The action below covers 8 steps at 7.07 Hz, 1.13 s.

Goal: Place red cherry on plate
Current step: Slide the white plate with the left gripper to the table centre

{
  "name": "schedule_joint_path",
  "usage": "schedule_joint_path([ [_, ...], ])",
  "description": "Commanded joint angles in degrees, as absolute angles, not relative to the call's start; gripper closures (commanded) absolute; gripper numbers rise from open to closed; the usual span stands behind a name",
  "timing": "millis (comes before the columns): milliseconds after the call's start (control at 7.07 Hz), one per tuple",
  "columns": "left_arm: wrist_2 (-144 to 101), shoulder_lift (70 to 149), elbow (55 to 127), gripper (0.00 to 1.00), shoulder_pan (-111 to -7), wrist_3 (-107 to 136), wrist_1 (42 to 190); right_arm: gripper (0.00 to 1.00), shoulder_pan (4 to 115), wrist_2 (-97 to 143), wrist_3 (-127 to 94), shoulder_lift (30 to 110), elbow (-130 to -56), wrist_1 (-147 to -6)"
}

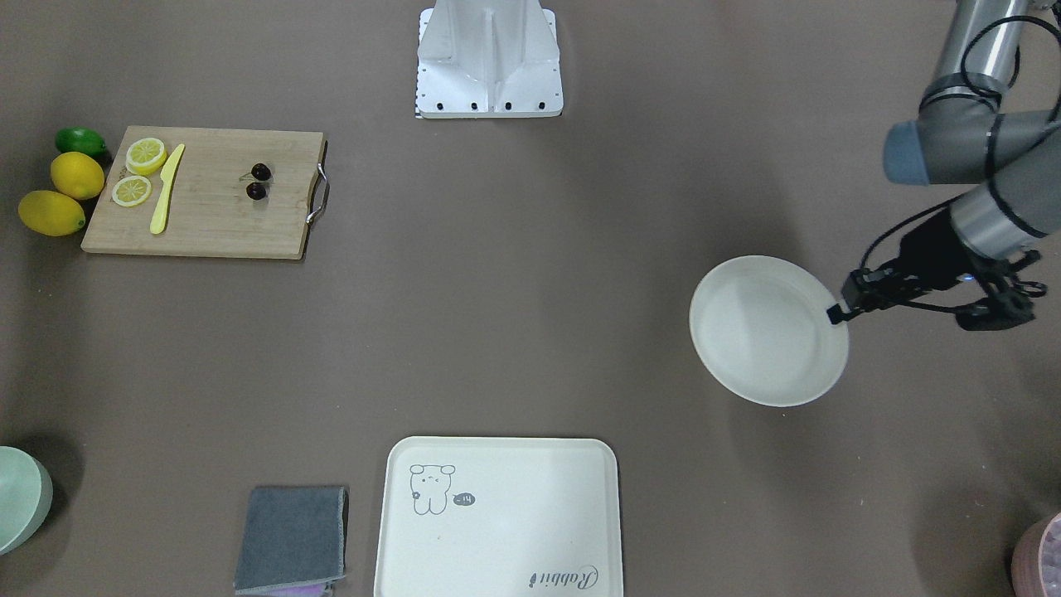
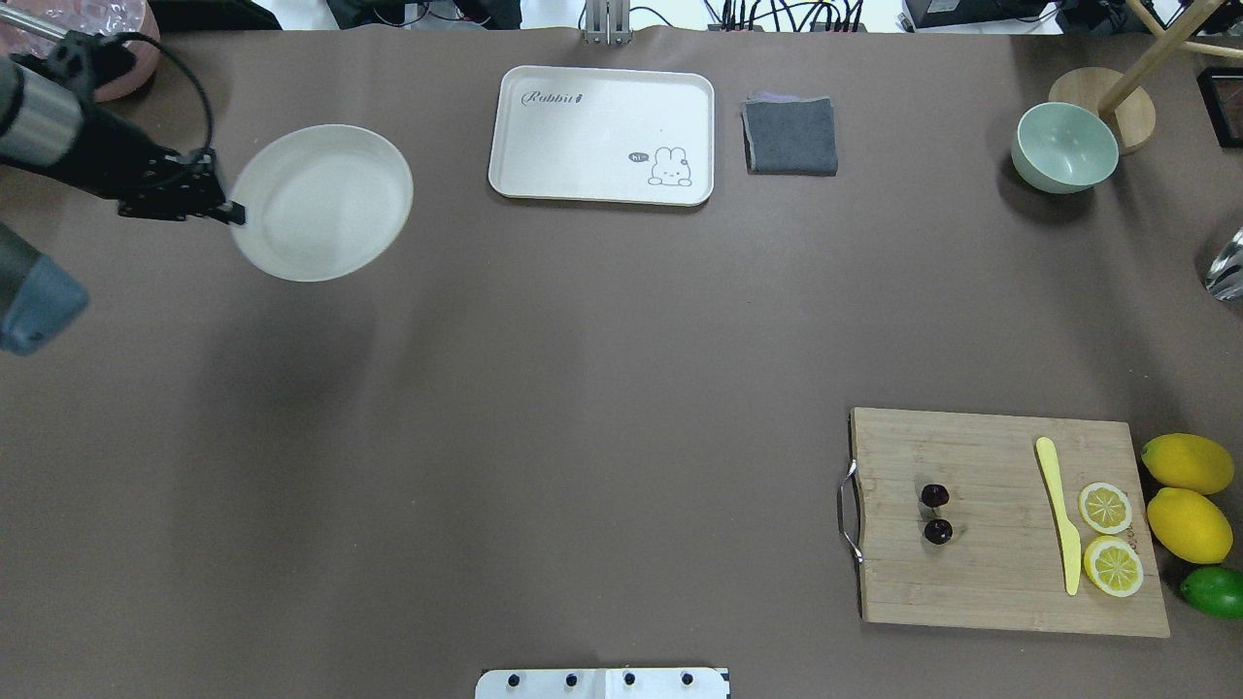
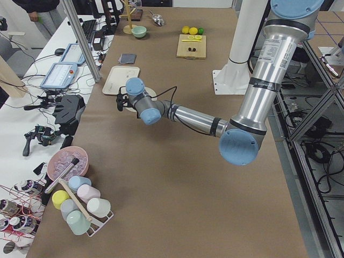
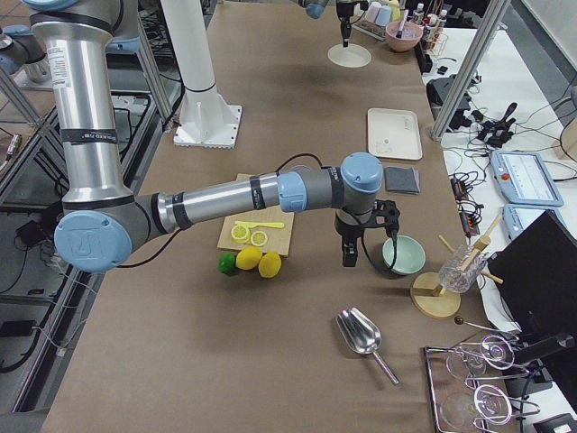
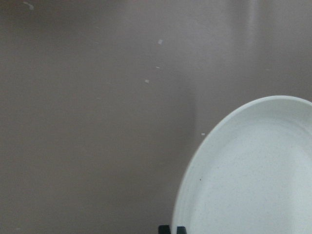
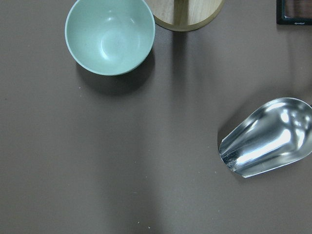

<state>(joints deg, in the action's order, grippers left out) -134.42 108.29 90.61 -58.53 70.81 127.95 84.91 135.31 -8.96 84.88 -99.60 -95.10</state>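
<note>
The red cherry [image 1: 259,181] [image 2: 936,513], a pair of small dark fruits, lies on a wooden cutting board [image 2: 1000,563] at the robot's right. The round cream plate [image 2: 320,202] [image 1: 767,332] is held above the table on the robot's left. My left gripper [image 2: 231,209] [image 1: 835,313] is at the plate's outer rim, its fingers close together and shut on the rim; the left wrist view shows the plate [image 5: 253,175] with the fingertips at the bottom edge. My right gripper [image 4: 348,257] shows only in the exterior right view, hanging above the table near the green bowl; it is open.
On the board lie a yellow knife [image 2: 1058,515] and two lemon slices [image 2: 1107,534]; lemons [image 2: 1187,493] and a lime [image 2: 1214,590] sit beside it. A rabbit tray [image 2: 602,136], a grey cloth [image 2: 789,136], a green bowl [image 6: 109,36] and a metal scoop [image 6: 268,139] stand along the far side.
</note>
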Motion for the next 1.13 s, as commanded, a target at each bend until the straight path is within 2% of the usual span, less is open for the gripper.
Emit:
schedule_joint_path([
  [0, -119.1, 114.8, 94.2, 1.00, -42.4, 85.7, 126.2, 0.00, 84.0, 136.1, -9.1, 84.9, -101.8, -95.1],
  [142, -112.1, 118.8, 94.0, 1.00, -37.1, 87.3, 122.0, 0.00, 83.2, 136.1, -10.3, 85.1, -102.8, -95.1],
  [425, -102.2, 120.6, 94.0, 1.00, -28.6, 90.8, 120.0, 0.00, 81.9, 136.4, -11.9, 85.3, -104.5, -95.1],
  [708, -99.6, 120.4, 93.3, 1.00, -26.0, 90.7, 119.9, 0.00, 76.2, 136.4, -24.4, 85.3, -112.3, -95.1],
  [849, -99.7, 120.1, 93.3, 0.40, -26.2, 90.6, 119.9, 0.00, 72.8, 136.1, -29.5, 85.3, -115.2, -95.1],
  [991, -99.4, 120.0, 93.7, 0.02, -26.5, 90.4, 119.9, 0.00, 70.0, 135.9, -33.9, 85.4, -118.8, -95.1],
])
